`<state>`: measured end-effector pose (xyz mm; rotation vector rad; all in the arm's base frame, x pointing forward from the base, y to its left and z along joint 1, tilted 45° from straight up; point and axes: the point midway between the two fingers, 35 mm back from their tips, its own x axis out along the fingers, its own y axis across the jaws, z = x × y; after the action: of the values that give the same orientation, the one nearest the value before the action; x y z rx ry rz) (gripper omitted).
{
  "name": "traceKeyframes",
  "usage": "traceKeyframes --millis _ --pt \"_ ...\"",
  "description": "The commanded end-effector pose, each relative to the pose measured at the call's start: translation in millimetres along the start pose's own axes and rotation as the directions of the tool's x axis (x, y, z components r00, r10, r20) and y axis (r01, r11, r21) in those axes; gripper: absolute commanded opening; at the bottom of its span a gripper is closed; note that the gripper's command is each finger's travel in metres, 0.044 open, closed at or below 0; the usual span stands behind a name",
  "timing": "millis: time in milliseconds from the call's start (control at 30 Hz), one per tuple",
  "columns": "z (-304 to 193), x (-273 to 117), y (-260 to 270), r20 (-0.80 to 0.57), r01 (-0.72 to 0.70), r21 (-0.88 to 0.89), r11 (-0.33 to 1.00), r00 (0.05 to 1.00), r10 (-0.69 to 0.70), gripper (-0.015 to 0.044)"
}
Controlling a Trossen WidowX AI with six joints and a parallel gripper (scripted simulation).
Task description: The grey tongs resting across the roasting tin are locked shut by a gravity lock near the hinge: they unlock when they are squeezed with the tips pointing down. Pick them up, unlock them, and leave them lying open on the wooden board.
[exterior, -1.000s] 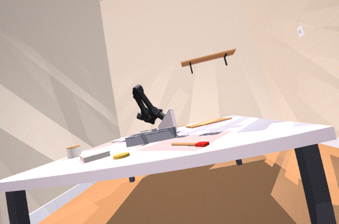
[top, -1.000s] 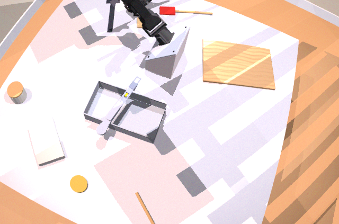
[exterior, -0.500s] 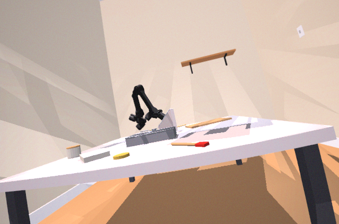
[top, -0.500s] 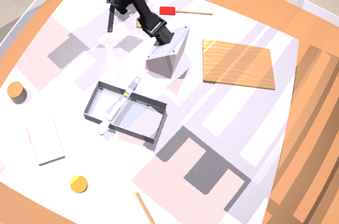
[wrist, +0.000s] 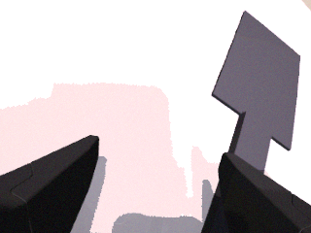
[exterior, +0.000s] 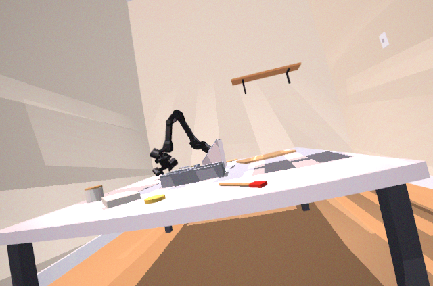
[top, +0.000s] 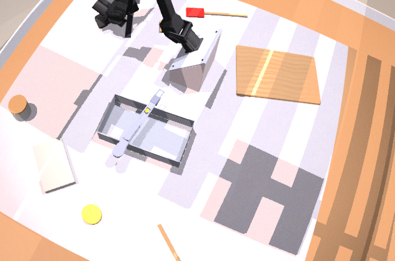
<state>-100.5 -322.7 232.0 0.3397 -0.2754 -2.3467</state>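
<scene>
Top looks steeply down over the table, exterior sees it low from afar, wrist faces its white surface closely.
</scene>
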Motion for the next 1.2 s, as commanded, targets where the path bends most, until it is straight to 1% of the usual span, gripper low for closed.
traceKeyframes --millis 0,67,167,233,300,400,467,533,633,700,767,867,900,1000,1100,1167 --pt "-16.4 -32.4 69.2 -0.089 -0.234 -0.032 0.972 0.969 0.23 0.026" --pt "-23.9 -49.6 94.3 -0.127 -0.322 -0.049 0.946 0.941 0.313 0.026" --pt "-20.3 -71.5 111.1 -0.121 -0.39 0.029 0.92 0.913 0.39 0.026" --pt "-24.0 -77.8 117.6 -0.135 -0.41 0.007 0.912 0.903 0.407 0.026" --pt "-31.3 -85.9 125.7 -0.163 -0.439 -0.043 0.897 0.889 0.428 0.026" --pt "-46.6 -109.6 143.2 -0.23 -0.513 -0.108 0.851 0.846 0.481 0.026" --pt "-58.6 -128.9 155.1 -0.282 -0.57 -0.169 0.804 0.81 0.515 0.026" --pt "-72.3 -149.1 166.3 -0.333 -0.626 -0.267 0.733 0.774 0.539 0.026" --pt "-95.6 -186.7 181.5 -0.419 -0.707 -0.426 0.564 0.707 0.57 0.026" --pt "-111.9 -216.0 189.0 -0.478 -0.746 -0.522 0.413 0.657 0.584 0.026" --pt "-126.7 -243.6 193.1 -0.529 -0.762 -0.595 0.255 0.61 0.59 0.026" --pt "-147.0 -283.5 194.9 -0.594 -0.75 -0.661 0.026 0.544 0.593 0.026" --pt "-154.0 -298.4 194.4 -0.616 -0.736 -0.675 -0.054 0.52 0.592 0.026" --pt "-169.7 -324.3 193.4 -0.649 -0.668 -0.707 -0.233 0.481 0.59 0.026" --pt "-186.3 -364.6 184.9 -0.692 -0.555 -0.709 -0.435 0.427 0.583 0.026" --pt "-194.5 -388.9 176.8 -0.714 -0.468 -0.698 -0.542 0.4 0.574 0.026"
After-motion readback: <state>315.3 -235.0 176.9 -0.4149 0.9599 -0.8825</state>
